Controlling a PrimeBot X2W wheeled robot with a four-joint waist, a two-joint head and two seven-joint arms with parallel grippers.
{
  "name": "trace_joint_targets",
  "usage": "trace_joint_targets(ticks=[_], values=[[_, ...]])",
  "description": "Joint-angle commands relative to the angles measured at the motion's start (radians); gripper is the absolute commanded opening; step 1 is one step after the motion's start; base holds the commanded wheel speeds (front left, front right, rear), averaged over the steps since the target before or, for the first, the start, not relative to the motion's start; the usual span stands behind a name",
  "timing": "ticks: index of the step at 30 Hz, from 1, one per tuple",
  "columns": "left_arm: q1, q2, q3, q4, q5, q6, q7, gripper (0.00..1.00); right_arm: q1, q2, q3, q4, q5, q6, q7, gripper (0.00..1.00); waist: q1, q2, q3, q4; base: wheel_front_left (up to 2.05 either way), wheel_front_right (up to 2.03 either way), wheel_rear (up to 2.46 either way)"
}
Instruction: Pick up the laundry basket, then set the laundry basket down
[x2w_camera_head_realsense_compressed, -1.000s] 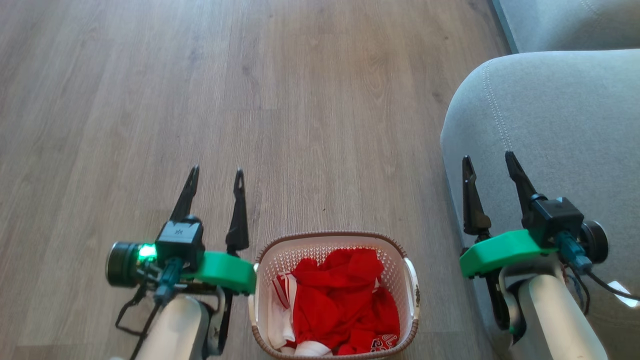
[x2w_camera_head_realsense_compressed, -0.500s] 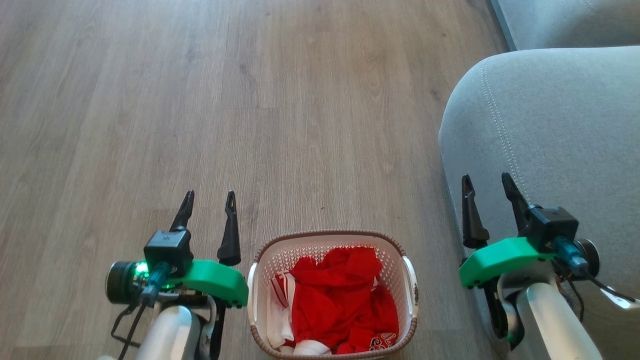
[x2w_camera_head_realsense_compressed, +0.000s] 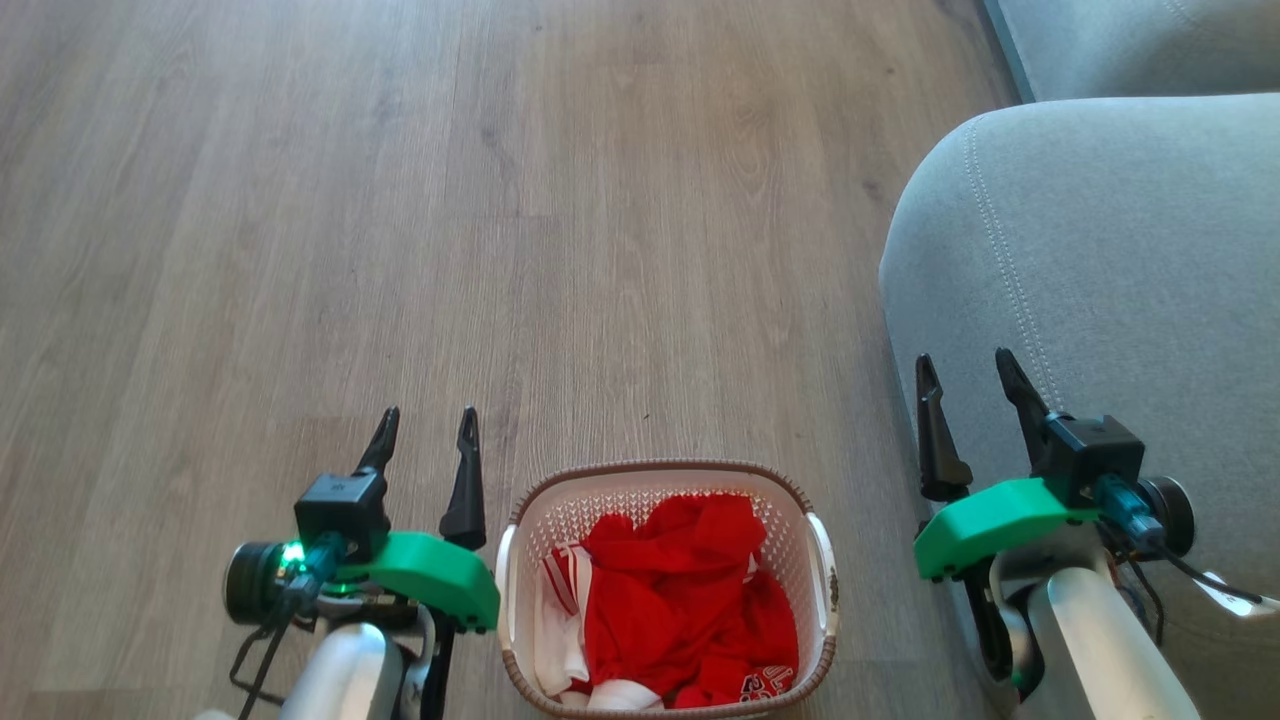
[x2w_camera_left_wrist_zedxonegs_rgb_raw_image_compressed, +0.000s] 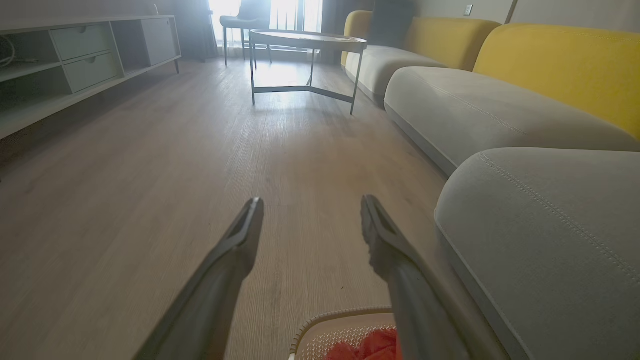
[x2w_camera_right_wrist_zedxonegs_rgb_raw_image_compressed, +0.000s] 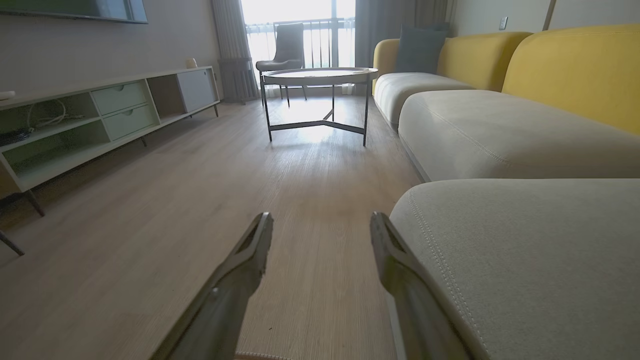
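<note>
In the head view both arms have sunk toward the bottom edge over the last second. The left tool (x2w_camera_head_realsense_compressed: 428, 412) and right tool (x2w_camera_head_realsense_compressed: 960, 356) are each spread and empty, while the laundry basket (x2w_camera_head_realsense_compressed: 655, 466) sits unmoved on the floor (x2w_camera_head_realsense_compressed: 600, 250) between them, nearer the left one. The left wrist view looks past parted fingers (x2w_camera_left_wrist_zedxonegs_rgb_raw_image_compressed: 235, 250) with the basket just below, and the right wrist view shows parted fingers (x2w_camera_right_wrist_zedxonegs_rgb_raw_image_compressed: 245, 265) beside the grey sofa (x2w_camera_right_wrist_zedxonegs_rgb_raw_image_compressed: 525, 240). I judge the arms are lowering toward the basket's sides, so the pickup has not begun.
</note>
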Motion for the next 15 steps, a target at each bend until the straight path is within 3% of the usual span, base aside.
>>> trace_joint_targets(ticks=[1,15], values=[[-0.042,-0.001,0.025,-0.028,-0.002,-0.005,-0.005,1.00,-0.034,-0.007,0.021,-0.028,-0.006,0.007,-0.012,1.00,0.0000,0.0000,0.000,0.000,0.00,0.00,0.00],[-0.045,-0.001,0.021,-0.023,0.001,-0.002,-0.005,1.00,-0.034,-0.007,0.029,-0.033,0.007,0.007,-0.012,1.00,0.0000,0.0000,0.004,0.000,0.00,0.00,0.00]])
